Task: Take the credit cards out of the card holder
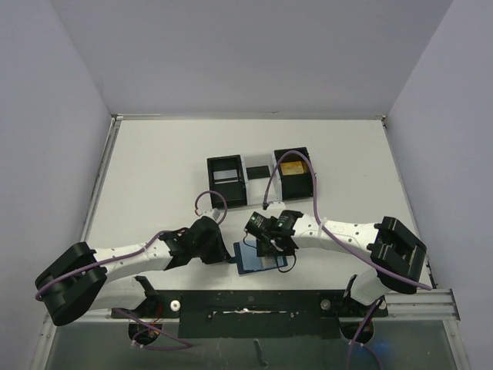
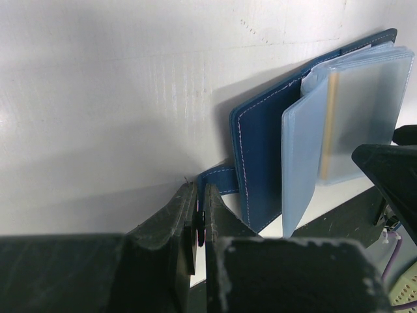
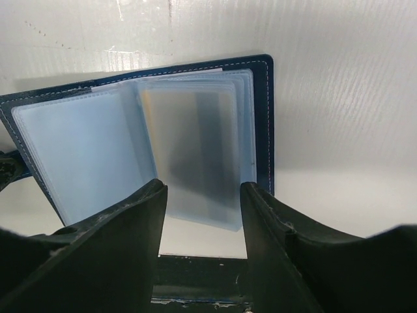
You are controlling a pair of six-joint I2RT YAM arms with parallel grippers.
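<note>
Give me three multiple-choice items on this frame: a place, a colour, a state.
1. Where is the wallet? A in a drawer; B between left gripper and right gripper; C on a plate.
2. Its cover? A red; B green; C navy.
3. The right gripper? A open; B shut on a pen; C out of view.
Key: B, it lies open between their tips; C, navy cover with pale stitching; A, its jaws stand apart at the clear sleeves.
</note>
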